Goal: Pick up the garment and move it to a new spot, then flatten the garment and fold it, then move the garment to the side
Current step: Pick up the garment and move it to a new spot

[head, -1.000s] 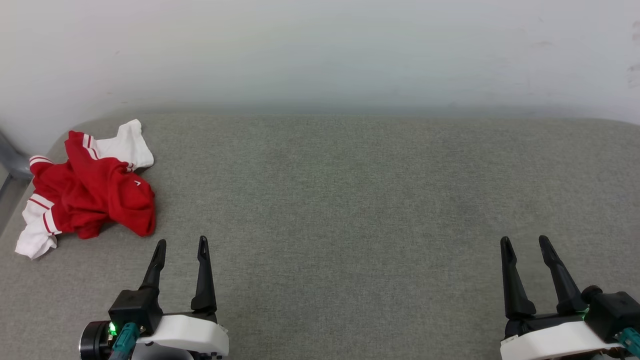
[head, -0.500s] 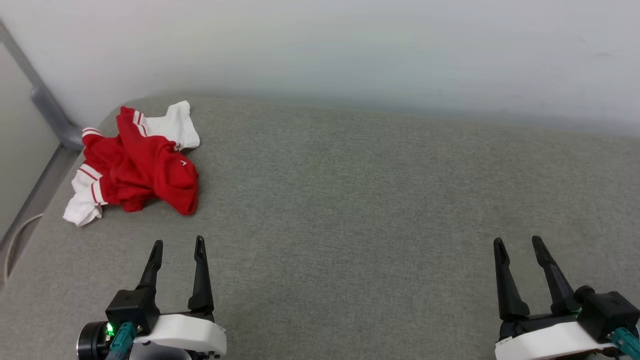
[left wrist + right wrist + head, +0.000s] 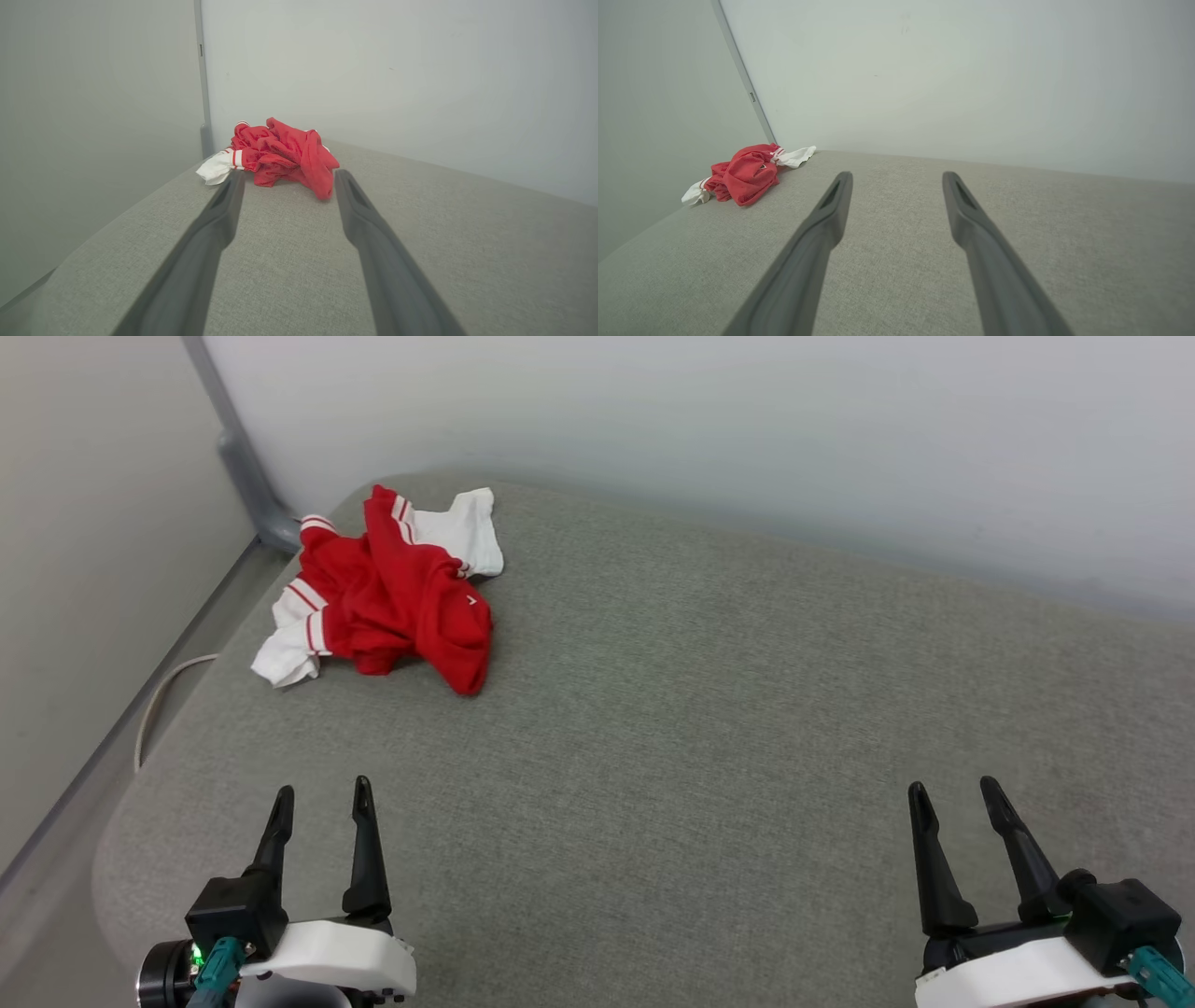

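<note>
The garment (image 3: 397, 593), red with white striped sleeves, lies crumpled near the far left corner of the grey padded surface (image 3: 709, 709). In the left wrist view the garment (image 3: 285, 156) sits straight ahead, just beyond the fingertips. The right wrist view has the garment (image 3: 747, 173) far off to the left. My left gripper (image 3: 320, 791) hovers open at the lower left, well short of the cloth, nothing between its fingers. At the lower right my right gripper (image 3: 954, 787) is open and empty too.
White walls meet in a corner behind the garment, with a grey strip (image 3: 243, 457) running down the corner. A pale cable (image 3: 159, 695) lies along the floor by the surface's left edge. The rounded left edge of the surface (image 3: 121, 821) is close to my left gripper.
The camera has swung left, so the garment now appears further right and higher in the head view. The garment itself lies as before, and both grippers keep their open pose.
</note>
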`<state>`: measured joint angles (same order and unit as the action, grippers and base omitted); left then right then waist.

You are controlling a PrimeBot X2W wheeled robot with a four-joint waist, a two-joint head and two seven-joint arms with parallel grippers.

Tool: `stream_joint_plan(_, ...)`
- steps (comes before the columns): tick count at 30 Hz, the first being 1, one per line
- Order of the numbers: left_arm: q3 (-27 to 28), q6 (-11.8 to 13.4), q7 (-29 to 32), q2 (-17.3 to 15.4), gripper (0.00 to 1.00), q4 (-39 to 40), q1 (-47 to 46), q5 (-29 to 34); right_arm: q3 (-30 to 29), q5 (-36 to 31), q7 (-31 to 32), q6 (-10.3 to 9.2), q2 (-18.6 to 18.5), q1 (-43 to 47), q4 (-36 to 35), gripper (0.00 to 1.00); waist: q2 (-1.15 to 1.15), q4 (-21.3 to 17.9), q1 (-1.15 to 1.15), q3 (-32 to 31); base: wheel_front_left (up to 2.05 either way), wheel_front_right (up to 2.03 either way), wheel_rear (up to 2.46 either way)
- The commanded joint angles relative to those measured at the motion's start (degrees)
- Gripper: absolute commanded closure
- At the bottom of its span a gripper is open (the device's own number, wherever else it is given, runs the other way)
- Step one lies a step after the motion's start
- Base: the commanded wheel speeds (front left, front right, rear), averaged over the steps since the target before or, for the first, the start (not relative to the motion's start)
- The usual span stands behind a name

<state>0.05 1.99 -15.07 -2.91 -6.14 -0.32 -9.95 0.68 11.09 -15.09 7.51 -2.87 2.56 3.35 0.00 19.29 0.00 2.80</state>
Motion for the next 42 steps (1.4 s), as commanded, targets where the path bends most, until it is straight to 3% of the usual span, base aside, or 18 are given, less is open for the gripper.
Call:
stream_joint_plan(1,0.08,-0.01,-0.16,0.04,0.00,-0.09,-0.34,-0.32,0.13,-0.37,-0.12,-0.04,-0.02,-0.11,0.01,0.00,0.00,1.98,0.00,0.07,0.00,0.00,0.00)
stream_joint_plan(13,0.96,0.33,-0.16,0.05,0.00,0.16,0.84,-0.89,0.82,-0.91,-0.12,-0.04,-0.02,-0.02,-0.27,0.00,0.00,8.13,0.00,-0.05,0.00,0.00,0.00)
stream_joint_plan(23,1.45,0.54,-0.16,0.05,0.00,-0.07,0.97,-1.56,1.11,-1.18,-0.12,-0.04,-0.02,-0.32,-0.06,0.00,0.00,9.55,0.00,0.16,0.00,0.00,0.00)
stream_joint_plan(30,1.97,0.05,-0.16,0.03,0.00,-0.05,-0.73,-1.82,1.64,-1.79,-0.12,-0.04,-0.01,-1.04,-0.12,0.00,0.00,8.55,0.00,1.03,0.00,0.00,0.00)
stream_joint_plan(38,8.38,-4.52,-0.16,0.03,0.00,-0.16,-11.31,-1.89,2.38,-4.94,-0.12,-0.04,-0.02,-3.91,-1.05,0.00,0.00,3.96,0.00,5.57,0.00,0.00,0.00)
stream_joint_plan(42,12.88,-6.57,-0.15,-1.80,0.00,-0.24,-18.33,-1.23,2.15,-7.04,-0.12,-0.04,-0.02,-5.27,-2.25,0.00,0.00,1.16,0.00,8.63,0.00,0.00,0.00)
